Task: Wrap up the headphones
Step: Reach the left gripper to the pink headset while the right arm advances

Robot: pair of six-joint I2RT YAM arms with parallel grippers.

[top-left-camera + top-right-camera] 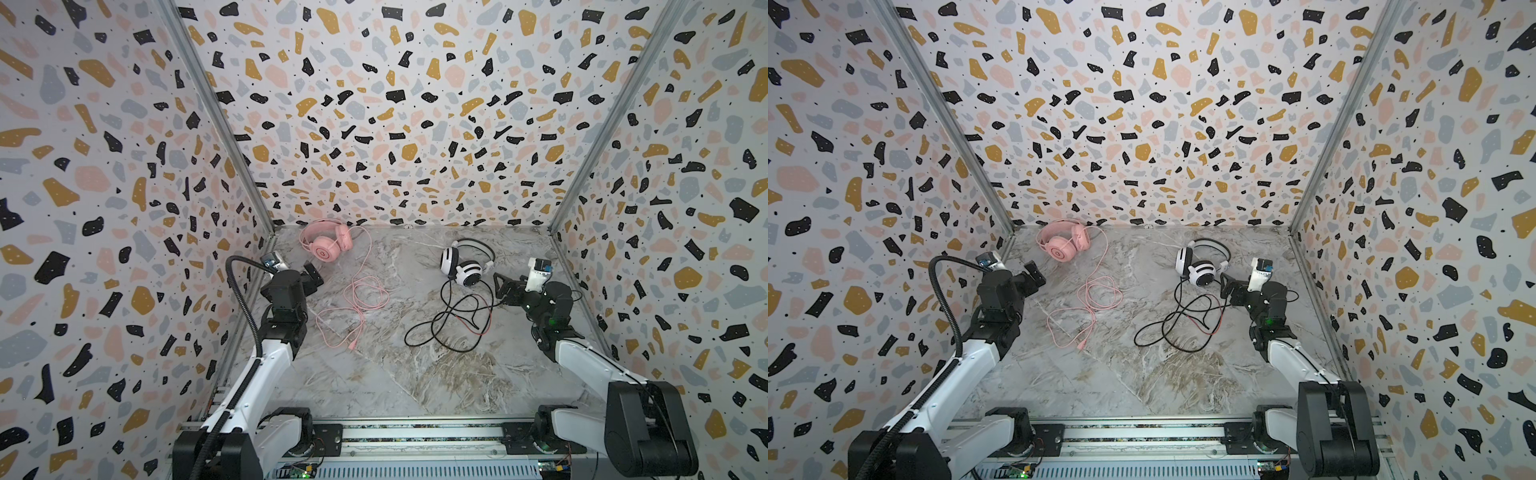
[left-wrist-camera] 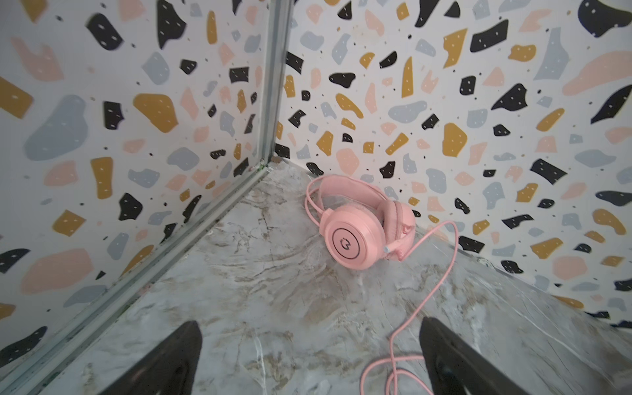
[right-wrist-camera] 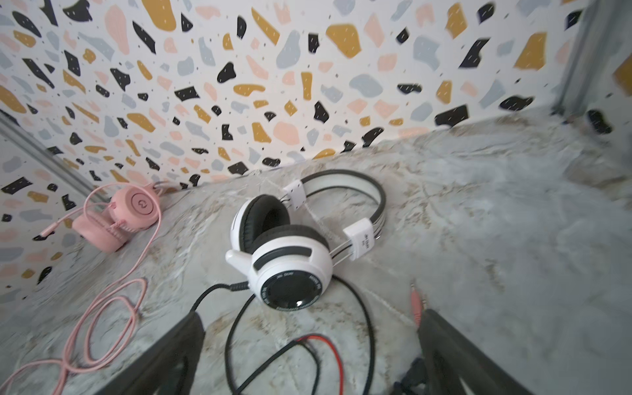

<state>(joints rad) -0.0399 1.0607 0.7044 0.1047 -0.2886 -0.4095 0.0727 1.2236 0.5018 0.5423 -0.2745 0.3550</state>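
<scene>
At the left gripper (image 2: 309, 325): jaws spread wide with nothing held, only table and a loop of the pink cable between them; it points at the pink headset (image 1: 326, 245), near but apart.
At the right gripper (image 3: 311, 316): jaws equally wide and empty; the black cable (image 3: 236, 328) and a red wire (image 3: 328, 345) cross the gap beneath it.
Pink headset: far left corner, close to the back wall (image 1: 374, 124), one ear cup facing the left gripper.
Pink cable (image 1: 365, 291): trails forward in loose loops, its plug end (image 1: 352, 344) lying free mid-table.
White headset (image 1: 461, 264): far right part of the table, just beside the right gripper; its black cable sprawls forward in crossing loops.
Risk, knot: pulling one strand of those crossed loops would likely tighten them into a tangle.
Risk, wrong catch: lowered to the cable and closed, the right gripper could pinch black and red strands together.
Risk, sliding: the table looks slick, so a tug on either cable may drag its headset along.
Risk, corner: the pink headset sits tight by the walls, leaving the left gripper little room to reach around it.
Clearance: the right gripper hangs clear of the cable.
Hidden: both grippers' bodies are cut off in the wrist views.
Hard to see: two small plugs (image 3: 419, 301) beside one right finger, their cord not traceable; right wrist view blurred.
</scene>
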